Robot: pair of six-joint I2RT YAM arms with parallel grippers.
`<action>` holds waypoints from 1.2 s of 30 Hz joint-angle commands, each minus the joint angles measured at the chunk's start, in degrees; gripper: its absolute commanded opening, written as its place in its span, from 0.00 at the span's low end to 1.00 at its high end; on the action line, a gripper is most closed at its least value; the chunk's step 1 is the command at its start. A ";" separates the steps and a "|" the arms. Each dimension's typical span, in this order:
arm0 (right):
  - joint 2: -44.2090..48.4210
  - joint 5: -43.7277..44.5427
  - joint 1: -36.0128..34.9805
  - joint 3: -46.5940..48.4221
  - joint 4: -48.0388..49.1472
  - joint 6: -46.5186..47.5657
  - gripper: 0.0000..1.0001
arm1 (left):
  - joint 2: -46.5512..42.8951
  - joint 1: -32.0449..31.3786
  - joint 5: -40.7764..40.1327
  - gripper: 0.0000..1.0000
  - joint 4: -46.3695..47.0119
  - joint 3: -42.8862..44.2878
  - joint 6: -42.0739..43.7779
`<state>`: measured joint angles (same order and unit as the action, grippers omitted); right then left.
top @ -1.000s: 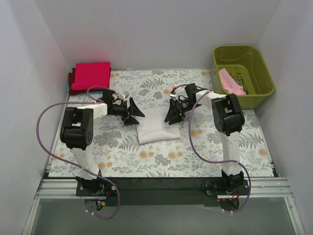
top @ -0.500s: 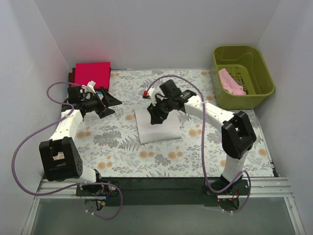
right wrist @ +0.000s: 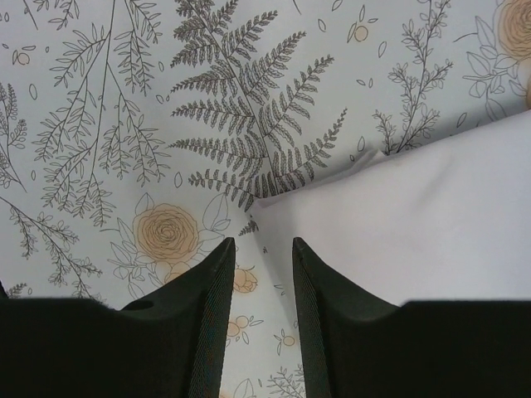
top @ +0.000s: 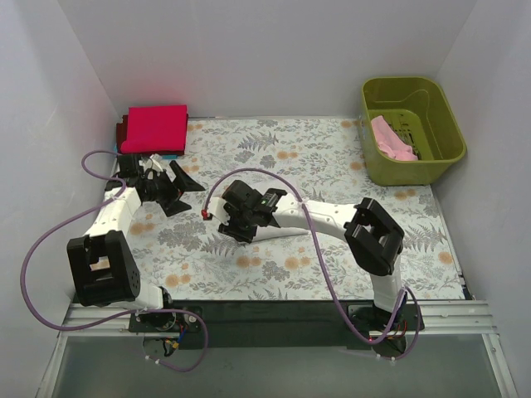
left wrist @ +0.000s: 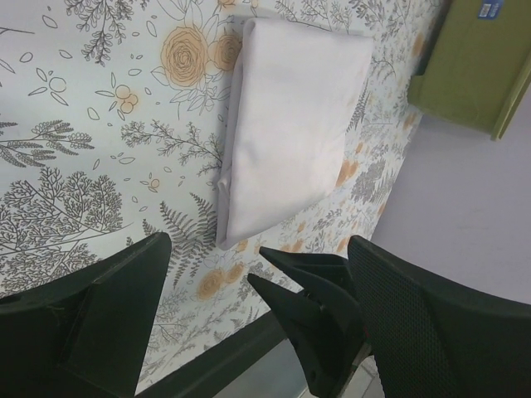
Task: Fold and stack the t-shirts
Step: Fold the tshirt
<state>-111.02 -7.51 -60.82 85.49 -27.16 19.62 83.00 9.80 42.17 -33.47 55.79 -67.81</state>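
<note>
Shirt [left wrist: 290, 124]: white, folded flat | long axis upright in left wrist view

The folded white t-shirt [left wrist: 290, 124] lies flat on the floral counter [left wrist: 83, 124]. The olive basket [left wrist: 473, 66] sits beyond the shirt. The left end effector [left wrist: 257, 249], fingers spread wide, hangs just short of the shirt.

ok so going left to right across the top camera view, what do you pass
folded red t-shirt → right gripper, at the corner of the white t-shirt → olive-green basket holding the pink t-shirt
</note>
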 commanded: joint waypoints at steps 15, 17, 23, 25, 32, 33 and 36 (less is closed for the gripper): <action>-7.10 2.58 -1.59 -4.80 7.11 -1.78 0.41 | -2.23 0.30 -5.43 0.89 -1.24 -2.61 -1.27; -7.72 3.46 -1.59 -5.77 8.08 -1.51 0.34 | -1.53 0.30 -5.35 0.89 -1.07 -3.23 -1.80; -5.17 2.68 -0.54 -6.13 8.96 -1.25 0.01 | -1.26 0.30 -4.38 0.82 1.13 -6.74 -3.82; -3.07 0.41 0.26 -5.78 9.49 -1.42 0.01 | -0.74 0.22 -3.86 0.82 2.88 -7.62 -5.48; 0.90 -7.16 2.98 -2.97 10.99 -2.22 0.01 | 2.77 -1.36 -4.82 0.84 8.95 -9.82 -12.25; 0.81 -7.43 2.98 -1.92 10.99 -2.30 0.01 | 3.30 -1.45 -4.73 0.86 10.78 -10.17 -13.30; 0.28 -8.57 3.16 -0.51 10.90 -2.65 0.01 | 4.89 -2.94 -4.99 0.88 14.56 -11.14 -17.08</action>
<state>-113.12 -12.38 -57.39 82.00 -17.45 17.80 87.37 8.21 37.65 -24.21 45.67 -79.79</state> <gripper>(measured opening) 0.028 0.869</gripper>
